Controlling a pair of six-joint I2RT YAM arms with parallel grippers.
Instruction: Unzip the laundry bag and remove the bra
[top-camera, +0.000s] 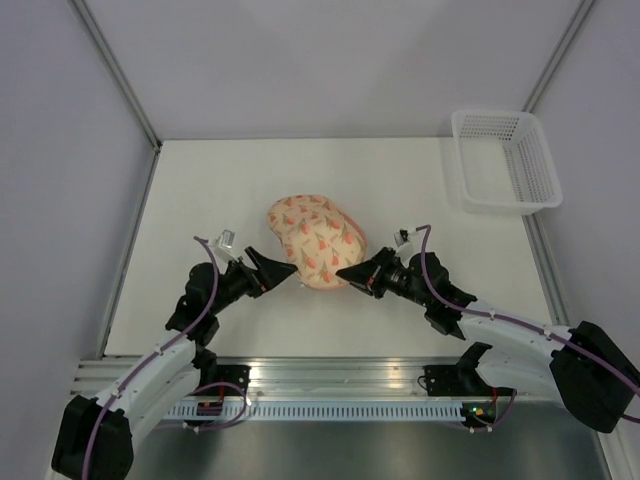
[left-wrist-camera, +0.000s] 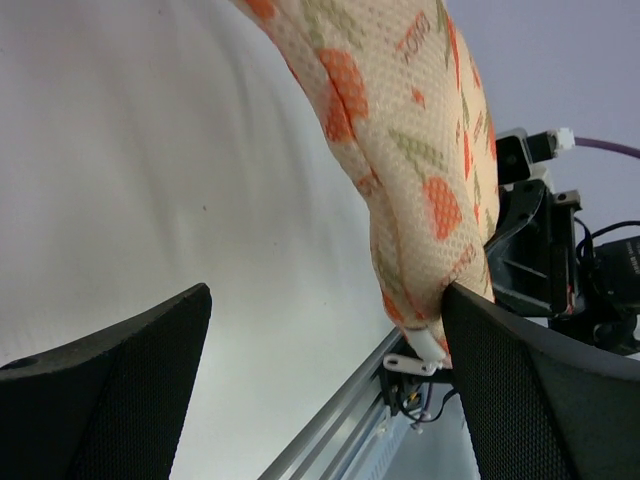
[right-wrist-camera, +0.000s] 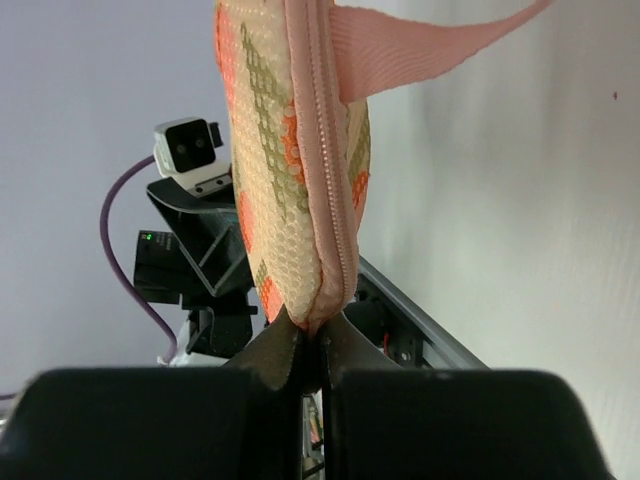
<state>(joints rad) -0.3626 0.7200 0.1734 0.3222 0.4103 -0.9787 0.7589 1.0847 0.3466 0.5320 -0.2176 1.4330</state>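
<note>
The laundry bag (top-camera: 316, 240), peach-cream with orange print, is held up zipped over the table's middle. My right gripper (top-camera: 346, 272) is shut on its near right edge; in the right wrist view the fingertips pinch the fabric just below the pink zipper rim (right-wrist-camera: 326, 170), and the pink loop (right-wrist-camera: 430, 45) streams off to the right. My left gripper (top-camera: 288, 271) is open at the bag's near left end. In the left wrist view the bag (left-wrist-camera: 420, 150) hangs against the right finger (left-wrist-camera: 545, 390), with a white zipper pull (left-wrist-camera: 424, 352) beside it. The bra is hidden.
A white plastic mesh basket (top-camera: 505, 160) stands at the table's back right corner. The metal rail (top-camera: 330, 375) with both arm bases runs along the near edge. Grey walls close off the left, back and right sides.
</note>
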